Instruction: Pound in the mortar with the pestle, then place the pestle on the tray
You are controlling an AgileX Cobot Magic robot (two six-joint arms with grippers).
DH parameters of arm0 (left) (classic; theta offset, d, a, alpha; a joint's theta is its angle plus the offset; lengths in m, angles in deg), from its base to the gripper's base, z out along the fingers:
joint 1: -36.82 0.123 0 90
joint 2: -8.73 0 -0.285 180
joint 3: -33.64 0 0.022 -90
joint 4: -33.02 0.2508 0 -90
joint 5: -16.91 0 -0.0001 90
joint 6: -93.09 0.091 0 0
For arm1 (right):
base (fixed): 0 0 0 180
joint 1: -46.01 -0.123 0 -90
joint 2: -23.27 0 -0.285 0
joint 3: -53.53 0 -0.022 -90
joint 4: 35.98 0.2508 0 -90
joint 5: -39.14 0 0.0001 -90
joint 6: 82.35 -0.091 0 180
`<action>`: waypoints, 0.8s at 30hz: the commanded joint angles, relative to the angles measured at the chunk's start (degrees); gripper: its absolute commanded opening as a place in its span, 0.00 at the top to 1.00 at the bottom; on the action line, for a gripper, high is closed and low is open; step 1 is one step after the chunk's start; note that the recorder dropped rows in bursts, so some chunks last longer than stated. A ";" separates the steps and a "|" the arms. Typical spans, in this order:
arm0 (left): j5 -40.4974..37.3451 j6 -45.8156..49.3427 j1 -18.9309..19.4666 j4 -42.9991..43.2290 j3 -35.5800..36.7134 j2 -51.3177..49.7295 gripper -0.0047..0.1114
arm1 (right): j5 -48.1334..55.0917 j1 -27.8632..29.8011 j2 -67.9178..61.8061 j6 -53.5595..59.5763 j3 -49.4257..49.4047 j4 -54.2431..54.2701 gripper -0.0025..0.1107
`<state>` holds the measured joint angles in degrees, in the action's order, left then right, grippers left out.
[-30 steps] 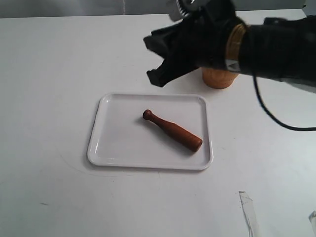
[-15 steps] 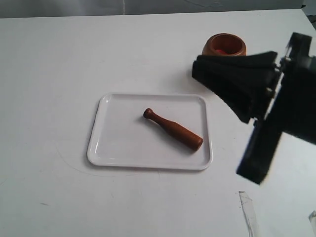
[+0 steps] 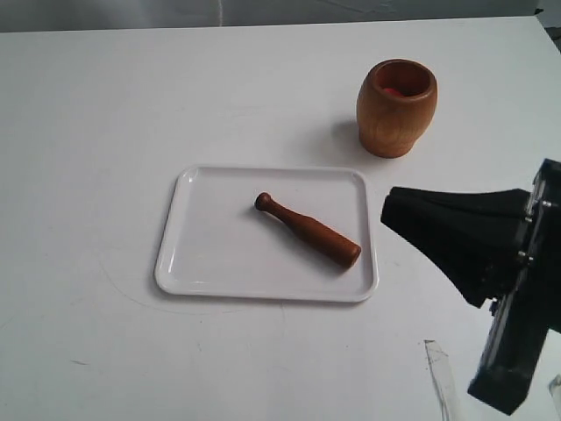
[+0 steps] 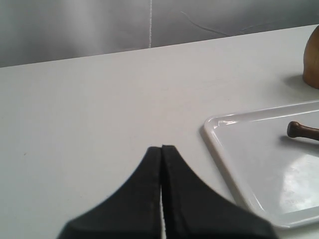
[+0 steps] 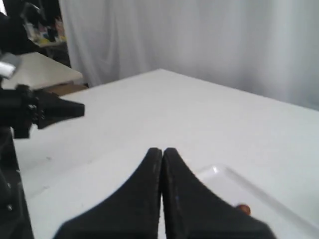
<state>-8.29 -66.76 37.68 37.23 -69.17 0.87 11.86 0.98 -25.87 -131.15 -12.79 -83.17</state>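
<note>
Because the pestle [image 3: 307, 230] lies flat on the tray [image 3: 210, 254], well apart from the mortar [image 3: 396, 107], the task seems done; the right gripper [image 3: 393, 215] and the left gripper [image 4: 161, 149] are both pressed together, empty, and need only retreat.

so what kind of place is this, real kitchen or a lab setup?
Most likely a lab test bench, not a kitchen: a plain white table, a white curtain backdrop in the right wrist view, and staged props, a wooden mortar and a pestle lying on a white tray.
</note>
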 commanded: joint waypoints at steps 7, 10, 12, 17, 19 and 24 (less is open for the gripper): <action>0.17 -0.47 -0.44 -0.42 0.03 0.07 0.96 | 14.00 8.67 18.59 1.08 -5.59 0.81 0.98; 0.17 -0.47 -0.44 -0.42 0.03 0.07 0.96 | 15.87 13.83 25.66 4.12 -7.62 0.81 0.98; 0.17 -0.47 -0.44 -0.42 0.03 0.07 0.96 | 16.47 17.03 29.54 5.34 -9.19 0.81 0.98; 0.17 -0.47 -0.44 -0.42 0.03 0.07 0.96 | 17.36 24.94 36.20 6.20 -10.90 0.81 0.98; 0.17 -0.47 -0.44 -0.42 0.03 0.07 0.96 | 19.84 27.63 37.65 3.91 -10.90 1.73 0.98; 0.17 -0.47 -0.44 -0.42 0.03 0.07 0.96 | 22.32 33.55 40.91 1.22 -10.90 3.26 0.98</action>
<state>-8.29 -66.76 37.68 37.23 -69.17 0.87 32.94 31.85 13.48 -128.62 -23.50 -81.24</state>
